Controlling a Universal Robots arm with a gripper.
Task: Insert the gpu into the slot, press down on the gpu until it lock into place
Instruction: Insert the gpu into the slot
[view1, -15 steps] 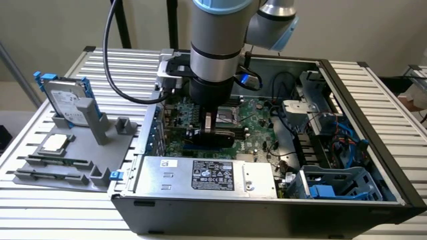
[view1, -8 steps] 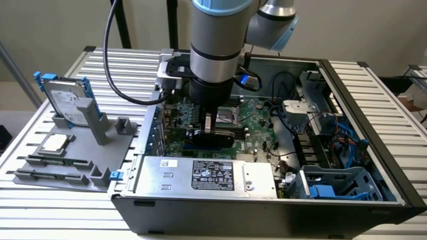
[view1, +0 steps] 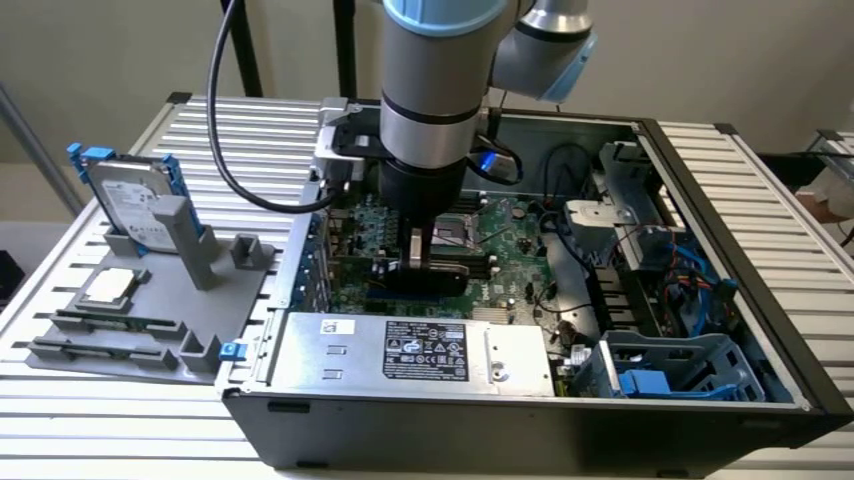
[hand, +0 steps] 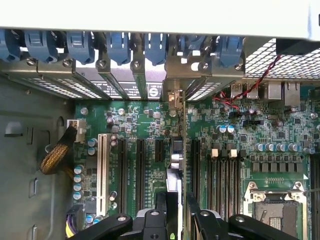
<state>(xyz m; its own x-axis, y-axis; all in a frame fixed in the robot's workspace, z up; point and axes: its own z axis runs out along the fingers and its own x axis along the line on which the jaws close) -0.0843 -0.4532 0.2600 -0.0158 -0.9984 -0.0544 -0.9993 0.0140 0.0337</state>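
The gpu (view1: 424, 274) is a flat black card standing on edge on the green motherboard (view1: 514, 270) inside the open computer case. In the wrist view the gpu (hand: 178, 157) appears edge-on as a thin upright line running to the rear bracket openings. My gripper (view1: 430, 258) hangs straight over it, open, with one black finger on each side of the card's top edge in the wrist view (hand: 177, 202). A thin bright-blue strip, the slot (view1: 407, 297), shows along the card's lower edge in the exterior view. Whether the card is fully seated cannot be told.
The silver labelled power-supply box (view1: 414, 350) lies along the case's near wall. The processor socket (hand: 272, 202) and black memory slots (hand: 222, 172) flank the card, with a white slot (hand: 102, 170) and braided cables (hand: 57, 155) on the other side. A grey fixture with a hard drive (view1: 134, 200) stands outside the case.
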